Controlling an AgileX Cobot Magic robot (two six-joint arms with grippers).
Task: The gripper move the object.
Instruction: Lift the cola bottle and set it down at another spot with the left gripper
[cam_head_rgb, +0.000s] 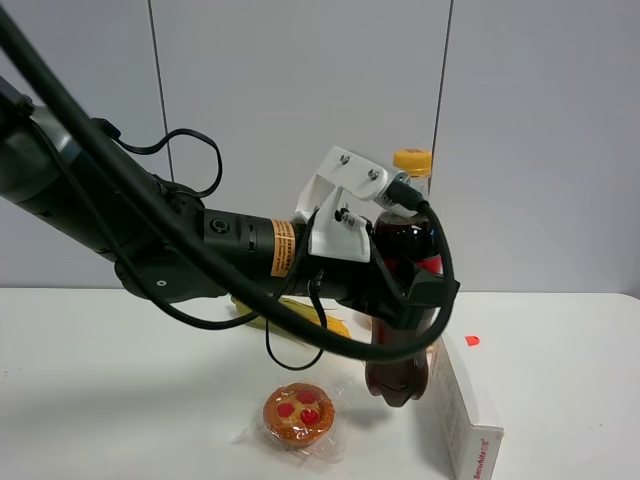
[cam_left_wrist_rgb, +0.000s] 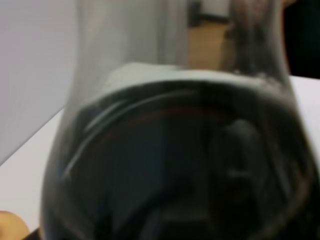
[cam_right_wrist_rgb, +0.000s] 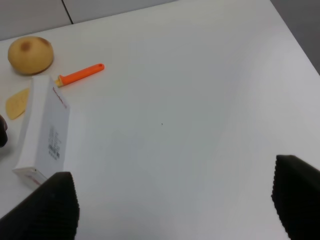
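The object, a tall clear bottle (cam_head_rgb: 405, 245) of dark cola with a yellow cap and red label, stands upright at the centre right of the exterior view. Its base hangs just above the white table (cam_head_rgb: 90, 400). My left gripper (cam_head_rgb: 405, 300), a black claw under a white bracket, is shut around the bottle's middle. The dark bottle (cam_left_wrist_rgb: 175, 165) fills the left wrist view, blurred and very near. My right gripper (cam_right_wrist_rgb: 172, 210) is open over bare table, its fingertips (cam_right_wrist_rgb: 50, 210) wide apart with nothing between them. It is out of the exterior view.
A white box (cam_head_rgb: 462, 405) lies right beside the bottle's base. A wrapped round pastry (cam_head_rgb: 298, 415) lies in front and a corn cob (cam_head_rgb: 300, 315) behind the arm. The right wrist view shows the white box (cam_right_wrist_rgb: 42, 130), an orange-handled tool (cam_right_wrist_rgb: 80, 74) and a round yellow item (cam_right_wrist_rgb: 30, 54).
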